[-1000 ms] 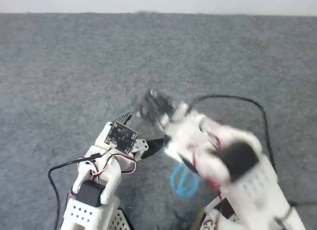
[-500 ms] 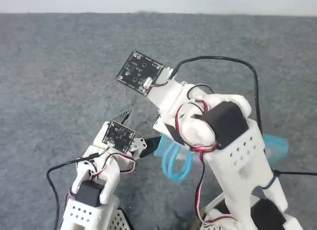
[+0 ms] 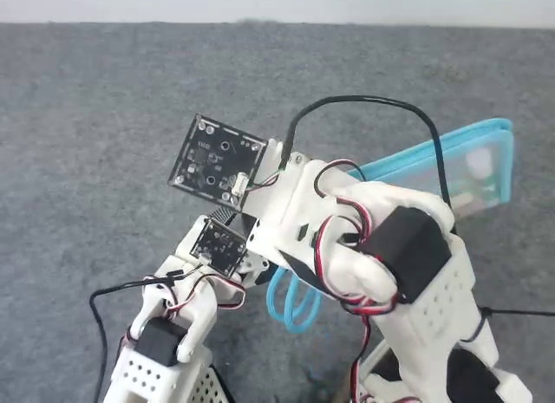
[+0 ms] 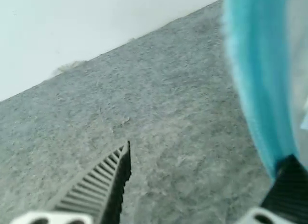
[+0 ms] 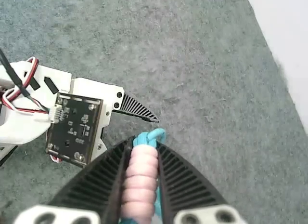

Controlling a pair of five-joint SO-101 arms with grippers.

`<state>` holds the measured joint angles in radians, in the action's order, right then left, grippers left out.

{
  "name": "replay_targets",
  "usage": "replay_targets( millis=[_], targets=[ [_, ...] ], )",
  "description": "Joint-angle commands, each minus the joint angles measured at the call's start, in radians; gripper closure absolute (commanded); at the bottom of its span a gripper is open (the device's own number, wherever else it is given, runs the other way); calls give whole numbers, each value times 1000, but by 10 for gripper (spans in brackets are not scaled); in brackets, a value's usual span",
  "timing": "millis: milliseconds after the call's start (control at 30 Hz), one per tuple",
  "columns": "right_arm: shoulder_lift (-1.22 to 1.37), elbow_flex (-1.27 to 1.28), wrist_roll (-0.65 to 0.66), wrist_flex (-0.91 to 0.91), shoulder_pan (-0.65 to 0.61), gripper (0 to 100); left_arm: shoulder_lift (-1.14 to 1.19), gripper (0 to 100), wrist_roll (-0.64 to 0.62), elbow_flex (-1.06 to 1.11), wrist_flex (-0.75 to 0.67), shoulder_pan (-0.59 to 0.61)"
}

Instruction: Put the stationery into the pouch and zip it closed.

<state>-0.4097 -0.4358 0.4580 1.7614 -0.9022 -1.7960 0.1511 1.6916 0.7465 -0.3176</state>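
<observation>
The pouch (image 3: 451,173), clear with a blue border, shows behind my right arm at the right rear, with pale items visible through its side. Blue cord loops (image 3: 290,301) hang under that arm. In the right wrist view my right gripper (image 5: 144,146) is shut on a pink ribbed piece (image 5: 140,178) tied to a blue cord (image 5: 150,136). My left gripper (image 4: 207,154) is open, and the pouch's blue edge (image 4: 260,89) runs down beside one of its fingers. The left arm's camera board (image 5: 74,127) and one dark finger (image 5: 137,110) lie just beyond the right gripper.
Grey carpet-like cloth (image 3: 104,117) covers the table up to a pale wall at the back. A black cable (image 3: 373,101) arcs over the right arm. The two arms stand close together at the front.
The right arm has risen and its camera board has shifted left. The pouch has swung up into view at the right rear. The left arm has barely moved.
</observation>
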Motion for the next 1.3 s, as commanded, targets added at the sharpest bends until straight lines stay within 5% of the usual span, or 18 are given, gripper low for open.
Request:
replay_targets(
  millis=[0,600,800,933,1167,1267],
  targets=[
    [-77,-80,17,31,-35,993,6,555,-9,-8,8,-29],
    [-174,69,18,-2,-53,993,6,555,-18,-77,28,-31],
    [-176,69,23,1,-131,993,6,555,-170,-77,25,-32],
    [-176,71,25,2,-131,993,8,560,-157,-71,37,-89],
    [-177,71,25,7,-130,993,6,930,-124,-71,48,-158],
    [-183,72,25,10,-128,993,6,986,-127,-64,14,-138]
  ],
)
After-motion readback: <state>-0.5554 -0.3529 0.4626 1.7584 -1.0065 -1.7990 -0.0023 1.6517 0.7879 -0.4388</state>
